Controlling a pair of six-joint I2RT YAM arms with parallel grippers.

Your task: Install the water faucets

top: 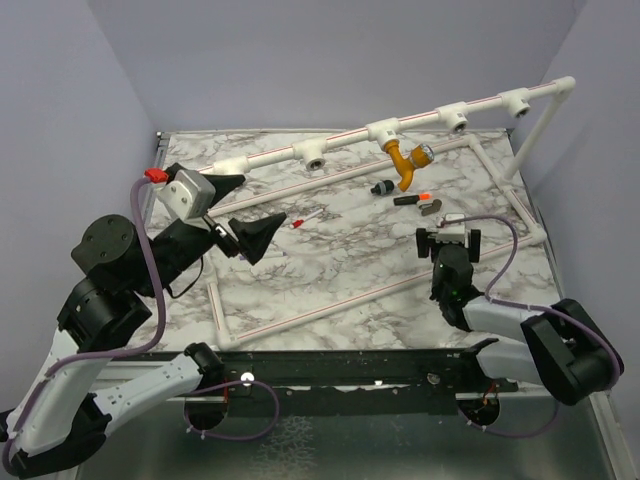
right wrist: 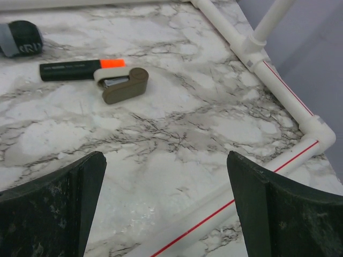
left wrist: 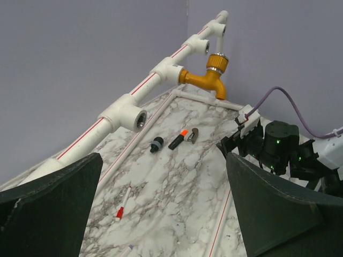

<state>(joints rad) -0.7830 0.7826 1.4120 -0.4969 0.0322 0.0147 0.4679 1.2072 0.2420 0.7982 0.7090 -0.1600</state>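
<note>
From above, the mustard-orange faucet [top: 405, 160] hung from a tee socket [top: 385, 130] about midway along the white pipe rail [top: 470, 108], its spout bent down toward the marble table [top: 340, 275]. Just in front of the rail, below the faucet, lay a small black cap [top: 380, 187], a black marker with an orange end [top: 410, 199] and a brown clip-like piece [top: 432, 208]. Farther out from the rail, toward its left half, lay a thin white red-tipped stick [top: 308, 217]. The left gripper [top: 243, 210] hovered near the rail's left end with its fingers spread and nothing between them. The right gripper [top: 448, 240] sat well out from the rail, past the brown piece, and was also spread and empty. Through the left wrist camera, the faucet [left wrist: 206, 77] jutted from its socket on the rail [left wrist: 107, 120]. The cap [left wrist: 156, 144], marker [left wrist: 178, 140] and brown piece [left wrist: 193, 135] lay beneath the rail. The left gripper [left wrist: 163, 160] stood wide open, both dark fingers [left wrist: 48, 198] clear of everything. The right wrist camera did not show the rail or the faucet. It showed the marker [right wrist: 69, 69] touching the brown piece [right wrist: 120, 85] and the cap [right wrist: 21, 37] at the edge. The right gripper [right wrist: 166, 160] gaped open over bare marble.
</note>
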